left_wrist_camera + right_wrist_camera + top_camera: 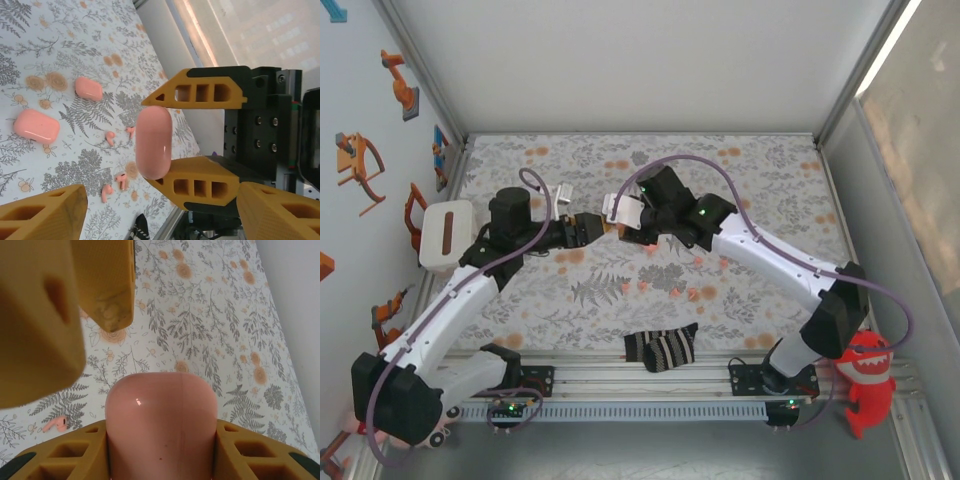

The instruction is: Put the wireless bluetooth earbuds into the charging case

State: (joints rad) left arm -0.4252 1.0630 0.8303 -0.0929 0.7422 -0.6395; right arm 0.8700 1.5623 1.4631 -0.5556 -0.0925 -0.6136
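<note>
My right gripper (161,434) is shut on a salmon-pink charging case (161,415), lid closed, held off the cloth. In the left wrist view the same case (154,142) stands upright between the right gripper's yellow fingers (200,92). My left gripper (160,220) faces it, open, its fingers (45,212) spread wide either side and not touching the case. Both grippers meet above the middle of the table, left gripper (588,228) and right gripper (618,230). Several tiny coral earbuds (109,137) lie loose on the flowered cloth, one earbud (56,424) below the case.
Two more pink cases (36,126) (89,88) lie closed on the cloth. A striped black-and-white cloth (662,347) sits at the near edge. A white box (445,235) stands at the left wall, a red toy (865,380) by the right arm's base.
</note>
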